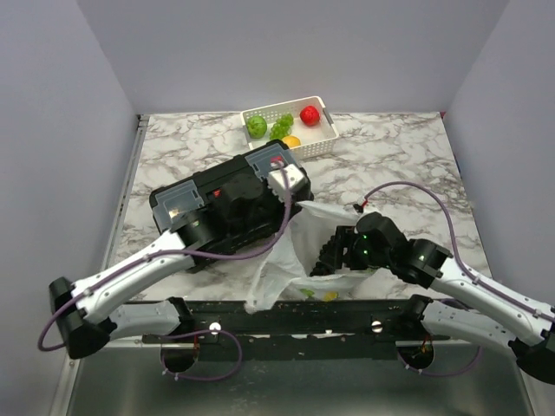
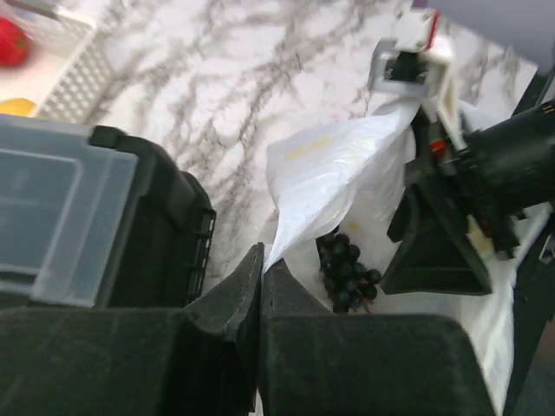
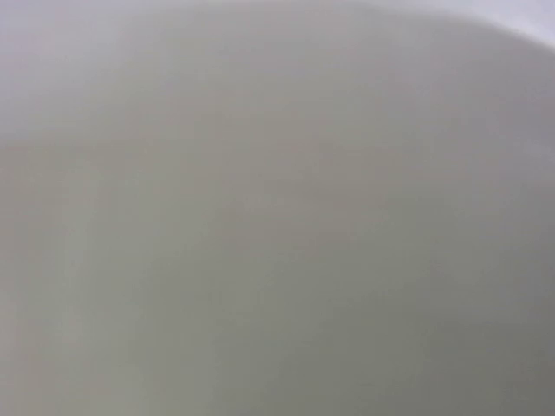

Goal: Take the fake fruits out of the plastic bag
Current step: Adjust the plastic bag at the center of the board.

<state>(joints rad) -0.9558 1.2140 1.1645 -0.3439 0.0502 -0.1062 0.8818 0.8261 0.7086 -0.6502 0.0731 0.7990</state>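
The white crinkly plastic bag (image 1: 276, 264) lies at the table's near edge, right of the black toolbox (image 1: 221, 204). My left gripper (image 1: 293, 198) is shut on the bag's upper edge (image 2: 329, 165) and holds it up. Dark grapes (image 2: 347, 273) lie inside the bag. A yellow fruit (image 1: 330, 295) and a green one (image 1: 306, 293) show through the plastic. My right gripper (image 1: 323, 258) reaches into the bag mouth, and one of its black fingers (image 2: 434, 251) stands next to the grapes, its jaws apart. The right wrist view shows only grey-white plastic.
A white perforated basket (image 1: 323, 147) at the back holds a green apple (image 1: 256, 126), green grapes (image 1: 281, 126), a red fruit (image 1: 310, 114) and a yellow fruit (image 1: 291, 141). The toolbox also shows in the left wrist view (image 2: 95, 217). Purple cables loop over both arms.
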